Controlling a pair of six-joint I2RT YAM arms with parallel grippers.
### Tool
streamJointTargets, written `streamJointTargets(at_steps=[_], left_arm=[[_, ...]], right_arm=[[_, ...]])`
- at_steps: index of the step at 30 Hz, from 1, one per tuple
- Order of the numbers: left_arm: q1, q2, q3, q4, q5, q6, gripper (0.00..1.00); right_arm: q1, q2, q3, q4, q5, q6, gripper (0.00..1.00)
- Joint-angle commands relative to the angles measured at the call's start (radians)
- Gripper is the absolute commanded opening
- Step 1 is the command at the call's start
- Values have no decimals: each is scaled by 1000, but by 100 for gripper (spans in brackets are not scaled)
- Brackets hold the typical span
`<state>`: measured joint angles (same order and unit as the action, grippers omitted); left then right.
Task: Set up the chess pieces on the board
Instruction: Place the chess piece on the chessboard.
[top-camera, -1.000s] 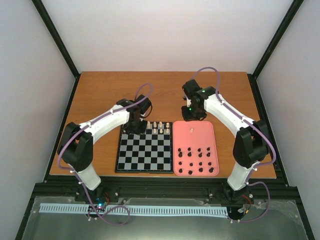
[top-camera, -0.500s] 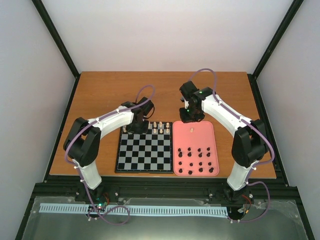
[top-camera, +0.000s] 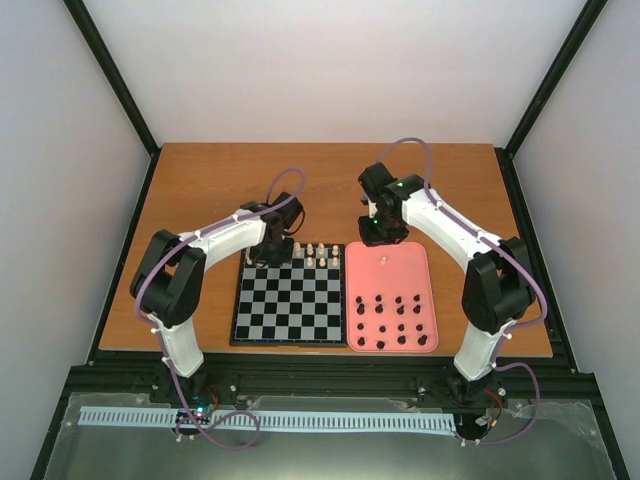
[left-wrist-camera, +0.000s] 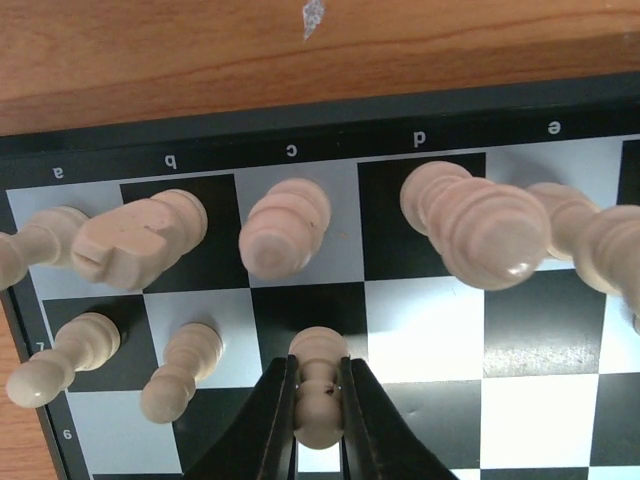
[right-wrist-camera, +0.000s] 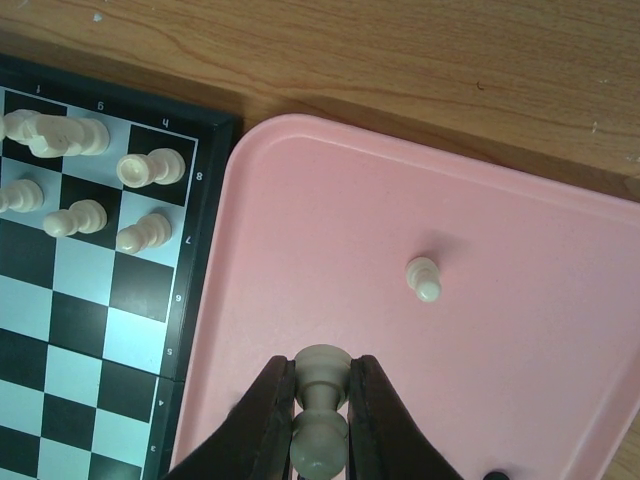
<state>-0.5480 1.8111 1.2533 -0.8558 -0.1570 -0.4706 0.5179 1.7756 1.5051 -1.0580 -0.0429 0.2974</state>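
The board (top-camera: 290, 318) lies in front of the left arm, with cream chess pieces (top-camera: 314, 251) along its far rows. My left gripper (top-camera: 270, 252) hangs over the board's far left part. In the left wrist view it (left-wrist-camera: 320, 402) is shut on a cream pawn (left-wrist-camera: 319, 360) whose base is at the dark square of file c, in front of the bishop (left-wrist-camera: 285, 228). My right gripper (top-camera: 378, 232) is over the far end of the pink tray (top-camera: 390, 262). In the right wrist view it (right-wrist-camera: 320, 415) is shut on a cream pawn (right-wrist-camera: 321, 372) above the tray.
Several black pieces (top-camera: 395, 320) stand in the tray's near half. One more cream pawn (right-wrist-camera: 424, 278) stands on the tray (right-wrist-camera: 520, 330) near my right gripper. Two pawns (left-wrist-camera: 180, 368) stand left of the held one. Black frame rails border the table.
The left arm's elbow has swung right while its gripper stayed over the board's far rows. The right gripper has barely moved over the tray's far end.
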Motion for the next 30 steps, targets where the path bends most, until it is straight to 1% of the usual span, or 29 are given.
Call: streamJointTargets(at_steps=[1, 12, 22, 30], left_arm=[[23, 21, 10, 18, 11, 6, 6], [34, 43, 10, 28, 32, 20, 7], [34, 34, 9, 7, 50, 42, 20], [34, -4, 19, -27, 37, 44, 22]], right_arm=[[9, 25, 17, -5, -12, 7, 5], [10, 43, 29, -10, -17, 5, 5], [10, 53, 33, -10, -22, 5, 5], [11, 56, 36, -8, -26, 2, 6]])
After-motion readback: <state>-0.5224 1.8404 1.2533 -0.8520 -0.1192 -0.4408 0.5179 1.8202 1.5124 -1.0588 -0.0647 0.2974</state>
